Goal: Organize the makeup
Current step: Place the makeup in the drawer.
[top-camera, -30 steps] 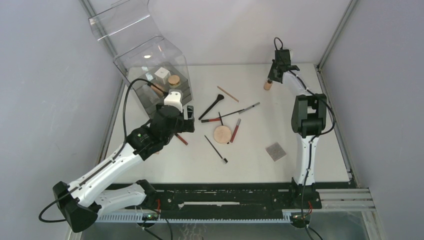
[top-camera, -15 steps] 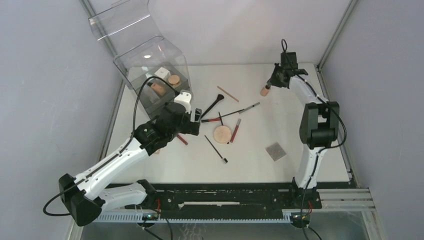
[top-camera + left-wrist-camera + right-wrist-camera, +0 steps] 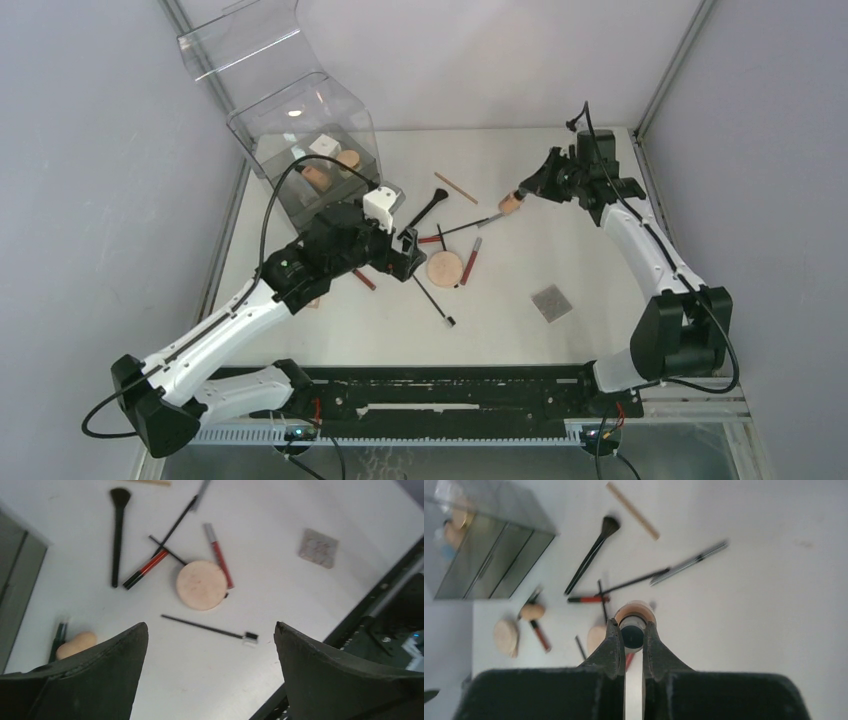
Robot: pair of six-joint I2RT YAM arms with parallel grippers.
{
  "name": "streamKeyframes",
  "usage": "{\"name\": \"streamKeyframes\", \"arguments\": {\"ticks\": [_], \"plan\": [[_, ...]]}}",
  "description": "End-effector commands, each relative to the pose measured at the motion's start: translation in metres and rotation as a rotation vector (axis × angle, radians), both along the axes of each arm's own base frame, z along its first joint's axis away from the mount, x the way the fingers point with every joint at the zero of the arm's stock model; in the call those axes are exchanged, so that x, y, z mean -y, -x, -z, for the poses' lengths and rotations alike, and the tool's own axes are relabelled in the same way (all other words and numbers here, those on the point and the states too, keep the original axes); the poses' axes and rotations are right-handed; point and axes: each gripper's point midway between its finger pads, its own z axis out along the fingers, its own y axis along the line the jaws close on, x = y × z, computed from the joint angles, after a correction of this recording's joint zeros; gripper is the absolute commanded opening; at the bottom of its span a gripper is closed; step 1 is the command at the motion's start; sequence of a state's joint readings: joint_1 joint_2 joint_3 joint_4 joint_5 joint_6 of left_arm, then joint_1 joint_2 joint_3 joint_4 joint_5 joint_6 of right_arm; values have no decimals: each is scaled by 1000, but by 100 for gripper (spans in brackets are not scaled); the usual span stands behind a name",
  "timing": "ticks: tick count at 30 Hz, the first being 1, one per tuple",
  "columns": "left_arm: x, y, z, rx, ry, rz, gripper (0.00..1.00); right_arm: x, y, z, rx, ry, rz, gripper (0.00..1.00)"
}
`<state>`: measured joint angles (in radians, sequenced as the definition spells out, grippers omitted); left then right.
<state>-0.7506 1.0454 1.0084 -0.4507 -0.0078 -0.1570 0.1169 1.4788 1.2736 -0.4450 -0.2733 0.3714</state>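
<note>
the right gripper [image 3: 521, 193] is closed on a small beige bottle [image 3: 510, 204], its two fingers pinching the dark top end while the peach body points down toward the white table [image 3: 590, 290]; the bottle is held well clear of the surface. it hangs toward the far right of the scattered makeup, just beside the silver end of a long thin pencil [image 3: 497, 215]. the left gripper [image 3: 404, 256] hangs with its jaws spread wide and nothing between them, over the near left part of the pile. below it the left wrist view shows a round tan compact [image 3: 201, 585], a red lip tube [image 3: 218, 555] touching its edge, a red and black pencil [image 3: 146, 570], a black powder brush [image 3: 118, 535], and a thin black brush [image 3: 210, 627] lying apart nearer the arms. a peach sponge [image 3: 76, 645] lies to the left. a grey square pad [image 3: 551, 302] rests well apart on the right. the clear plastic box [image 3: 352, 128] stands at the far left corner with a white cube [image 3: 322, 146] inside.
</note>
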Motion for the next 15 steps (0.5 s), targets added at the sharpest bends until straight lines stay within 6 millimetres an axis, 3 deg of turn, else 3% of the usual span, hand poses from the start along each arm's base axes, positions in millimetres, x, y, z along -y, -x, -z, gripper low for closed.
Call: {"name": "streamKeyframes", "arguments": {"ticks": [1,9,15], "plan": [[37,16,-47,72,221,181,98,-46,40,-40,52,-169,-167,0],[71,26,-52,37,293,297,96,-114,107,-80,30,-395,-418,0],[81,28,-36,-36,256,345,97,-138,140,-95,2,-470,-549,0]]}}
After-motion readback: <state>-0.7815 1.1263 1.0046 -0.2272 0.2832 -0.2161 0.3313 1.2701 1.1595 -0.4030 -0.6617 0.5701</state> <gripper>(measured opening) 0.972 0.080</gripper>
